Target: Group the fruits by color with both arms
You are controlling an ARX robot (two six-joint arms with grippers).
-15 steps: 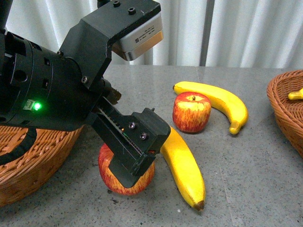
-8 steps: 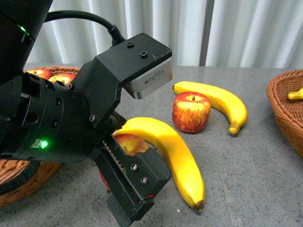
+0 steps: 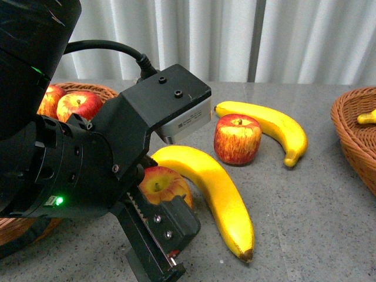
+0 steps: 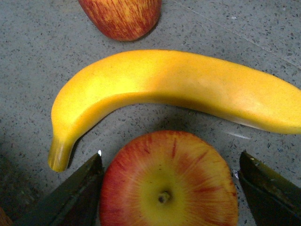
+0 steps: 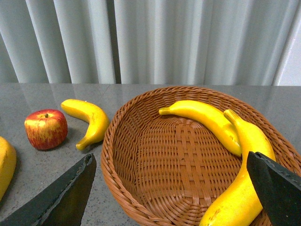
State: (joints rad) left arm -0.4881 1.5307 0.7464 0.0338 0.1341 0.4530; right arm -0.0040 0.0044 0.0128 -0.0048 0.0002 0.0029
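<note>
A red apple (image 3: pixel 163 183) lies on the grey table, close to a long yellow banana (image 3: pixel 214 191). My left gripper (image 3: pixel 160 232) is open and stands over this apple. In the left wrist view the apple (image 4: pixel 167 188) sits between the two dark fingers (image 4: pixel 75 193), which stand apart from its sides, with the banana (image 4: pixel 164 89) just beyond. A second apple (image 3: pixel 238 138) and second banana (image 3: pixel 270 125) lie further back. My right gripper (image 5: pixel 169 188) is open and empty above a wicker basket (image 5: pixel 122 179) that holds two bananas (image 5: pixel 207 121).
A wicker basket at the left holds red apples (image 3: pixel 76 104). The right basket (image 3: pixel 352 138) stands at the table's right edge, with a banana tip (image 3: pixel 367 117) showing. White curtains hang behind the table. My bulky left arm (image 3: pixel 64 164) hides the near left of the table.
My left arm has dropped lower and nearer in the front view. Its gripper no longer covers the near apple's top, and the left basket's apples have come into sight.
</note>
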